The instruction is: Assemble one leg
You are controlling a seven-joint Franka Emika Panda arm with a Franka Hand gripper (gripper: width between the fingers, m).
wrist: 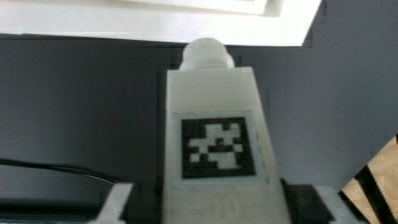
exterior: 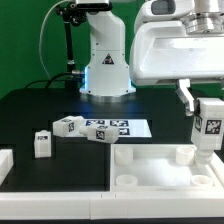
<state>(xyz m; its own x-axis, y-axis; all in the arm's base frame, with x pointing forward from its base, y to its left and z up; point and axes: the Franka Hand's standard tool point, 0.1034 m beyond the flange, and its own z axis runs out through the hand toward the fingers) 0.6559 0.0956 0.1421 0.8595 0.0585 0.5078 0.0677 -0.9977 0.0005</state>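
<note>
My claw [exterior: 205,104] is clamped on the leg [exterior: 211,126], and the leg hangs upright over the panel's [exterior: 150,150] far corner, at the exterior view's right. The tagged face points toward the exterior camera. Its lower end shows close to the panel's back rim. From here I cannot tell whether it touches the panel or floats above it.

In the wrist view, the leg [wrist: 214,130] fills the middle, tag square on, with its rounded peg pointing away from me. My fingers [wrist: 121,205] press both of its long sides, with no gap showing on either one. The claw [wrist: 214,208] has it centred.

The panel's interior is bare white and its raised rim runs unbroken along the back. The corner socket [exterior: 127,181] near the front is unfilled. On the exterior view's left of the panel the black table [exterior: 60,175] lies open, a wide dark strip.

Past the panel's back rim is the marker board [exterior: 112,128], flat and well apart from my leg. Farther from the panel two loose legs lie tipped over, and a third loose leg [exterior: 42,144] stands beyond them. All three are apart from the panel's edge.
</note>
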